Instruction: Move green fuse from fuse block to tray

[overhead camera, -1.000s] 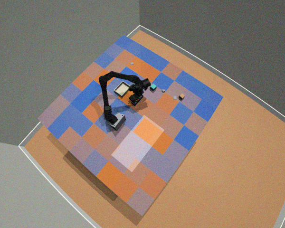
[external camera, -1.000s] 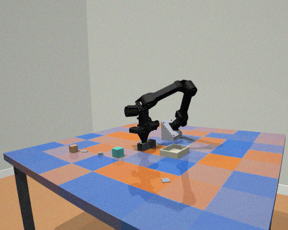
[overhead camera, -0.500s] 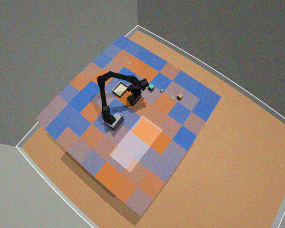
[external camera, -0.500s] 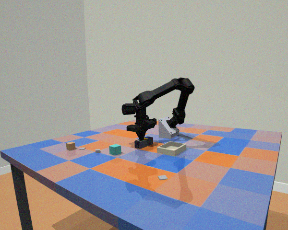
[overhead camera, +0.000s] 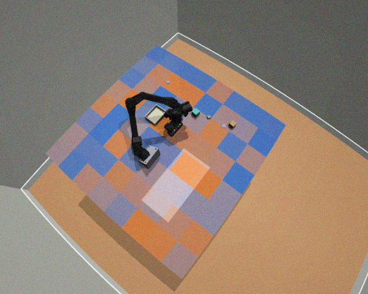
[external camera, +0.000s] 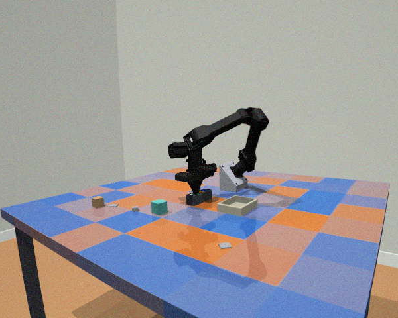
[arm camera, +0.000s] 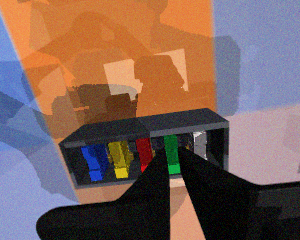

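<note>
— Over the block (arm camera: 145,150), what is the gripper (arm camera: 172,159) doing?

— It points straight down, fingers clamped on the green fuse (arm camera: 171,152). One finger sits on each side of it.

— Where is that fuse exactly?

— Seated in its slot, fourth along the row: blue fuse (arm camera: 94,161), yellow fuse (arm camera: 119,158), red fuse (arm camera: 144,151), then green, then white fuse (arm camera: 200,144) at the end.

— Are the fingers touching the neighbours?

— Hard to say. In the wrist view one finger runs just beside red and partly covers it, the other lies close to white. Contact cannot be judged.

— And the tray (external camera: 237,205)?

— On the table (external camera: 329,239) just beside the block, nothing visible in it. In the top view it lies between the block and the upper arm (overhead camera: 132,117).

— Anything else nearby?

— A teal cube (external camera: 158,206) near the block on the side away from the tray, a tan cube (external camera: 97,201) farther out, and a few small grey tiles (external camera: 225,244) scattered about.
</note>
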`<state>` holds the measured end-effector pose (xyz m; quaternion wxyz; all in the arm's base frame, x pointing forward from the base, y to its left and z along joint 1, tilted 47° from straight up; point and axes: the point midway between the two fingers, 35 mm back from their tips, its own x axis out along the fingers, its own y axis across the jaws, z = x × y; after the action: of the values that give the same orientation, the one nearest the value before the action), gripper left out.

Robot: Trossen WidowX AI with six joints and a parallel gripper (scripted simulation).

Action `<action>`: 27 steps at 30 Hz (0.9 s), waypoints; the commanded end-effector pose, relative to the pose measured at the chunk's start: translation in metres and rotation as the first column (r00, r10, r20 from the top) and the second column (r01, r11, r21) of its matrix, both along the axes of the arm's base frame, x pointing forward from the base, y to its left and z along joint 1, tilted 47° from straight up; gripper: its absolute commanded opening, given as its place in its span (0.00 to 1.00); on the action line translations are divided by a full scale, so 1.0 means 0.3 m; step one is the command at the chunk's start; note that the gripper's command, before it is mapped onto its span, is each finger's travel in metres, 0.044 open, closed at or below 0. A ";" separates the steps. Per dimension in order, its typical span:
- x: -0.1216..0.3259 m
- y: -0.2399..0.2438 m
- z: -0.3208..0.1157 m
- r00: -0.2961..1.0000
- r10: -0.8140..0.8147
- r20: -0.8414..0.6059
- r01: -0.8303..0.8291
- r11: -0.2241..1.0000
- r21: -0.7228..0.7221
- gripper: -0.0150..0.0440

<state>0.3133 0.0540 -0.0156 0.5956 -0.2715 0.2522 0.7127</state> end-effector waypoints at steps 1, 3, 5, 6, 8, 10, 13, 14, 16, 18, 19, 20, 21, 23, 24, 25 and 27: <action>0.005 -0.009 0.007 1.000 0.001 0.005 -0.001 1.000 -0.002 0.25; 0.006 -0.012 0.010 1.000 0.001 0.005 -0.001 1.000 -0.002 0.25; 0.006 -0.014 0.012 1.000 0.001 0.005 -0.001 1.000 -0.002 0.25; 0.006 -0.015 0.013 1.000 0.001 0.005 -0.001 1.000 -0.002 0.25; 0.007 -0.017 0.015 1.000 0.001 0.005 -0.001 1.000 -0.002 0.25; 0.007 -0.020 0.017 1.000 0.001 0.005 0.000 1.000 -0.002 0.25; 0.008 -0.023 0.020 1.000 0.000 0.005 0.000 1.000 -0.002 0.25; 0.008 -0.025 0.022 1.000 0.000 0.005 0.000 1.000 -0.002 0.25; 0.009 -0.027 0.024 1.000 0.000 0.005 0.000 1.000 -0.002 0.25; 0.009 -0.029 0.026 1.000 0.000 0.005 0.000 1.000 -0.002 0.25; 0.010 -0.030 0.027 1.000 0.000 0.005 0.000 1.000 -0.002 0.25; 0.010 -0.032 0.028 1.000 0.000 0.005 0.000 1.000 -0.002 0.25; 0.010 -0.033 0.029 1.000 0.000 0.004 0.000 1.000 -0.002 0.25; 0.011 -0.035 0.031 1.000 0.000 0.004 0.000 1.000 -0.002 0.25; 0.011 -0.036 0.033 1.000 -0.001 0.004 0.001 1.000 -0.002 0.25; 0.011 -0.038 0.034 1.000 -0.001 0.004 0.001 1.000 -0.002 0.25; 0.012 -0.040 0.036 1.000 -0.001 0.004 0.001 1.000 -0.002 0.25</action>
<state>0.3150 0.0447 -0.0069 0.5962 -0.2695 0.2531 0.7126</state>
